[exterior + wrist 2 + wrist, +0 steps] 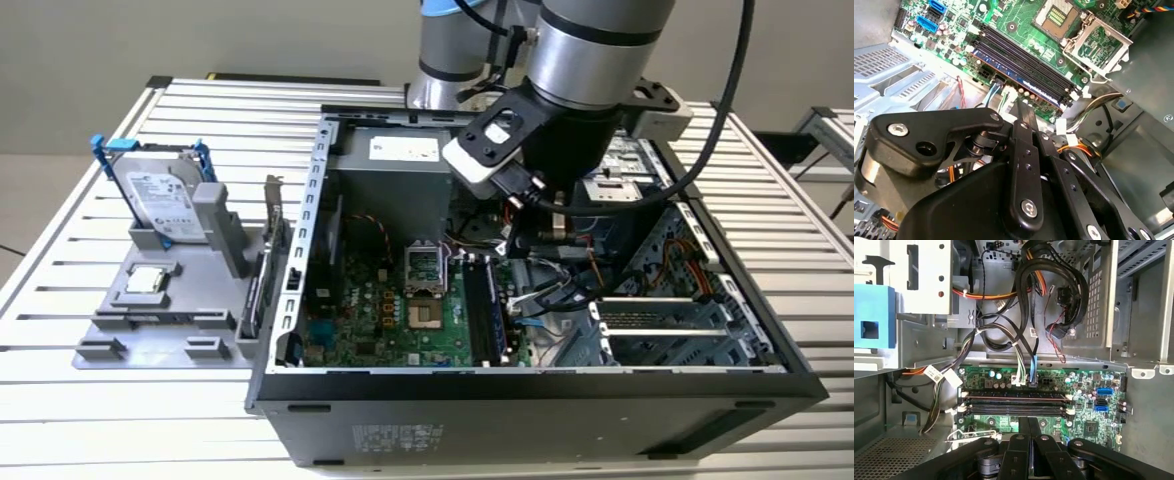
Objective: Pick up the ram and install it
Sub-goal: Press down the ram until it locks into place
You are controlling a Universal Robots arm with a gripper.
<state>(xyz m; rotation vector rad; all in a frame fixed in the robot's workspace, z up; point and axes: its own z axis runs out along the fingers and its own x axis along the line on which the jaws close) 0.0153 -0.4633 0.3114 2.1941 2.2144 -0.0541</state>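
Above the motherboard [1054, 390], the jaws are clenched empty; ram [1024, 77] seated.

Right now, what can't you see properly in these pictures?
- Second wrist view: whether the slim bluish ram stick is clicked fully into its long black slot; the end latches are too small to tell.
- First wrist view: the green motherboard's near edge, covered by the black gripper.

An open computer case [534, 385] lies on a slatted table [80, 400]. Beside the case, on the exterior view's left, a grey holder [160, 320] carries a hard drive [160, 195] and a processor chip [147, 281].
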